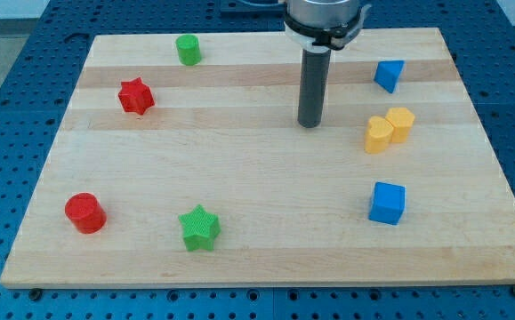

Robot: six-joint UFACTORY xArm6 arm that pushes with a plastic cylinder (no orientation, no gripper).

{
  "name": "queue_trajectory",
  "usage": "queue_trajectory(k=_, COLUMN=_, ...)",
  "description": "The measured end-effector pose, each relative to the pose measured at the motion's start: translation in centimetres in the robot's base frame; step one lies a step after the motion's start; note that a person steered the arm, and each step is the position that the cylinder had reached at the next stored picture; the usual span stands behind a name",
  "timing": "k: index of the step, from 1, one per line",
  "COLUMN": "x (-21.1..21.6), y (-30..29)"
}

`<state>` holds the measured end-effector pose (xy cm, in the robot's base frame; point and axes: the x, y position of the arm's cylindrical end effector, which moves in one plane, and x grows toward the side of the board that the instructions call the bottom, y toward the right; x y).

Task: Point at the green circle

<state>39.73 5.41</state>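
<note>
Dark rod ends at my tip (pixel 309 124), resting on bare wood board (pixel 239 169), touching no block. Green circle (pixel 188 50) sits well apart, toward the view's top left. No writing shows.

Robotics lab or test bench, not a home. Pale wooden board desk (pixel 266 258) lies on a blue metal plate with a regular grid of small holes (pixel 26 80), the optical-breadboard kind, showing past every desk edge. Bare pale floor strip beyond the top corners. Grey metal robot arm housing with a straight dark rod (pixel 311 84) comes down near the desk's top edge. Small coloured plastic toy blocks scattered around, like a manipulation setup.
</note>
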Motion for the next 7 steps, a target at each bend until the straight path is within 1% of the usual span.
queue_trajectory(k=4, x=0.0, y=-0.9)
queue_trajectory(k=5, x=-0.9, y=-2.3)
queue_trajectory(k=6, x=-2.5, y=-5.8)
queue_trajectory(k=7, x=-5.4, y=-8.8)
